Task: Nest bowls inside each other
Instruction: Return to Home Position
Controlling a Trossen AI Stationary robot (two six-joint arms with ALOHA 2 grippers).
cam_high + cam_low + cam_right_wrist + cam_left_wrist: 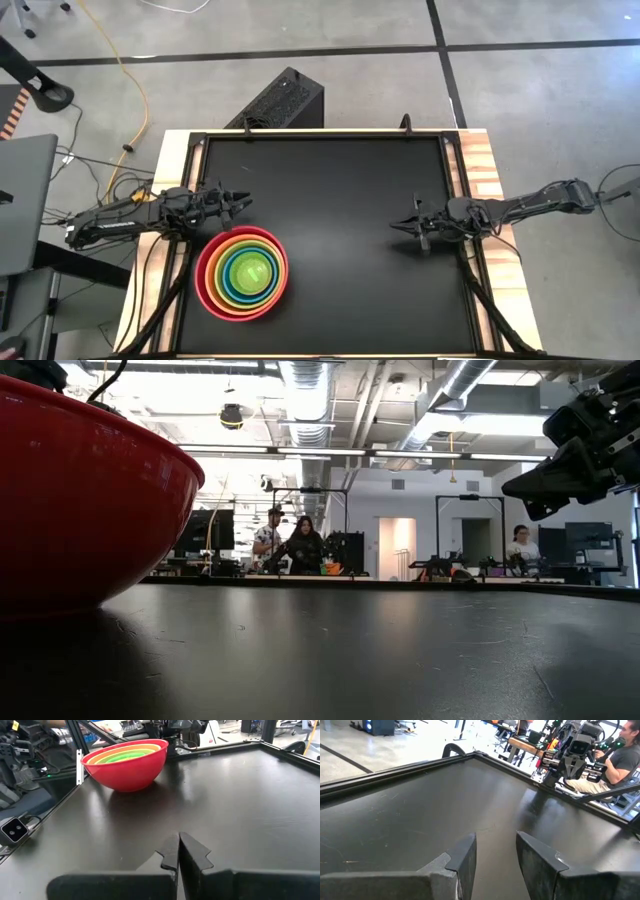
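The bowls (243, 272) stand nested in one stack on the black table (340, 190), near its front left. The large red bowl (125, 767) is outermost and rests on its base, with orange, lime green, blue and smaller ones inside it. The red bowl's wall (80, 500) fills the left of the low view. My left gripper (245, 203) hovers just beyond the stack, open and with nothing between its fingers (495, 840). My right gripper (395, 226) hovers over the table's right half, shut and empty (178, 842), and also shows in the low view (515, 487).
A raised dark frame (455, 170) and a wooden border (490, 170) run around the table. A black box (285, 100) stands beyond the far edge. People sit and stand at desks in the room behind (300, 545). Bare black tabletop lies between the two grippers.
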